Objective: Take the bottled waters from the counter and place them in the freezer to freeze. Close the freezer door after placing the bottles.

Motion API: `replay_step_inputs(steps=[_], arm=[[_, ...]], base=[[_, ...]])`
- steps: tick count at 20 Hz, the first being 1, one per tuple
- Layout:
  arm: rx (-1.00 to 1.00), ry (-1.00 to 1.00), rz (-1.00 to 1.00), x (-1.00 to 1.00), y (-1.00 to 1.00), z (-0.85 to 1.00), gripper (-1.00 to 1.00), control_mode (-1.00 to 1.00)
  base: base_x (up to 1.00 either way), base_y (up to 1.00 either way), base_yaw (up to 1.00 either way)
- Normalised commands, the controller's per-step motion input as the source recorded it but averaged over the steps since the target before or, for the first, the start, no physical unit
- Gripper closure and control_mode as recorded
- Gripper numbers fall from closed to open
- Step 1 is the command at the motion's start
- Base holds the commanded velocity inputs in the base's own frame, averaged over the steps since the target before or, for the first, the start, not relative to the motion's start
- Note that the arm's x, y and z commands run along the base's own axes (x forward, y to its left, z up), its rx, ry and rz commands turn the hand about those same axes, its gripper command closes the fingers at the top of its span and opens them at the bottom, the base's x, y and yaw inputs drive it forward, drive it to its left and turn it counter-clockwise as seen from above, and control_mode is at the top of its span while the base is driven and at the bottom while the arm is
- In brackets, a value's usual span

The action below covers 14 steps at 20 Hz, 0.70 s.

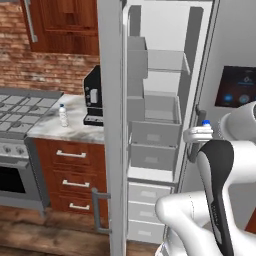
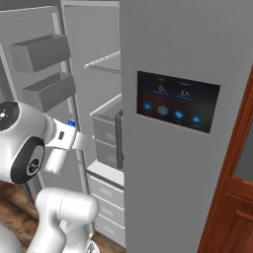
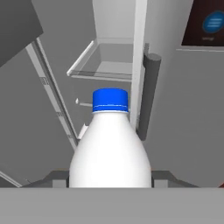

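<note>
Nearest, the gripper (image 3: pixel 110 186) is clenched on one water bottle (image 3: pixel 110 146), blue cap at 12 o'clock, carried in front of the open freezer (image 1: pixel 155 125). I judge the step as carrying the first bottle in; next it needs a push forward onto a shelf (image 3: pixel 103 61), at 12 o'clock, clear of the door handle (image 3: pixel 148 94). Farther off, a second bottle (image 1: pixel 63 115) stands on the counter (image 1: pixel 75 130) at 9 o'clock. Two bottles, one freezer door (image 1: pixel 111 125), open

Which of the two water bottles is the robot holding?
The blue-capped bottle before the open freezer; the other bottle stands on the counter.
</note>
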Motion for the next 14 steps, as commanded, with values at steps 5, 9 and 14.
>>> replay_step_inputs(steps=[5,9,14], arm=[[0.0,0.0,0.0,0.0,0.0,0.0,1.0,1.0],[0.0,0.0,0.0,0.0,0.0,0.0,1.0,1.0],[0.0,0.0,0.0,0.0,0.0,0.0,1.0,1.0]], base=[[0.33,-0.07,0.02],[0.27,0.0,0.04],[0.15,0.08,0.04]])
